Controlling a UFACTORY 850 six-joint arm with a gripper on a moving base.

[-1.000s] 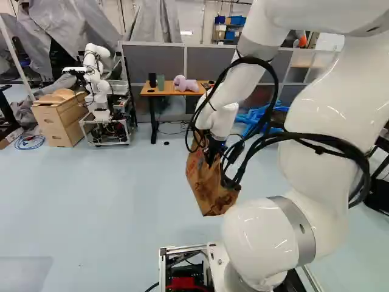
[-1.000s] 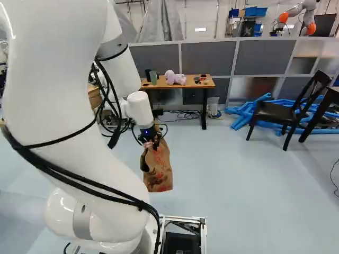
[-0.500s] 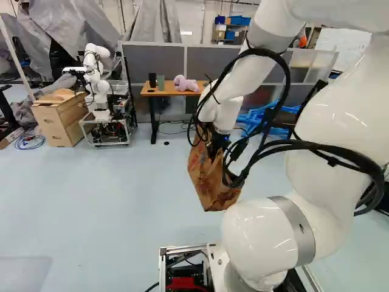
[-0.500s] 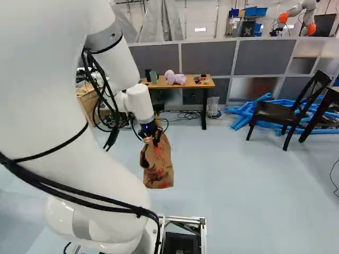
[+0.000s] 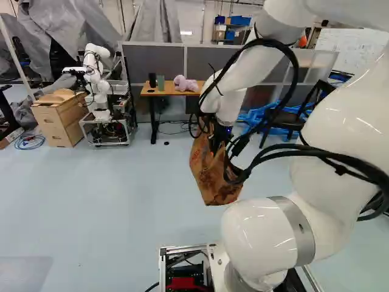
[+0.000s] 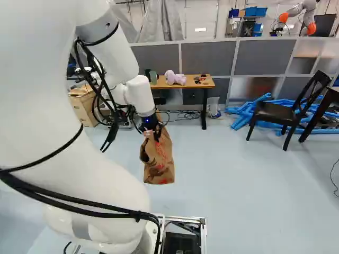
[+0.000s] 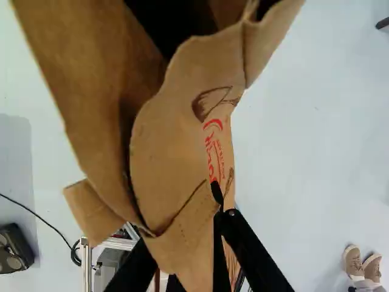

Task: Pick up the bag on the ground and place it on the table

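Note:
In the right base view the gripper (image 6: 156, 132) is at the top edge of the brown paper bag (image 6: 158, 161), which hangs from it above the floor. The bag (image 5: 214, 179) also shows in the left base view, its lower end clear of the floor. Seen from the wrist, the gripper (image 7: 209, 207) is shut on the bag's paper, which partly covers the fingers; the bag's dark opening (image 7: 173, 24) lies ahead. The wooden-topped table (image 6: 197, 83) stands farther off, beyond the bag, with a pink plush toy (image 6: 175, 78) on it.
A black chair (image 6: 280, 112) and blue tubing (image 6: 245, 112) stand right of the table. Grey partitions (image 6: 209, 57) rise behind it. Another robot (image 5: 97, 82) and a wooden cabinet (image 5: 59, 118) are at the left. Shoes (image 7: 362, 264) of a person show in the wrist view.
The arm has raised the bag slightly and moved it a little to the right in the left base view, still held by the gripper. The base has not moved.

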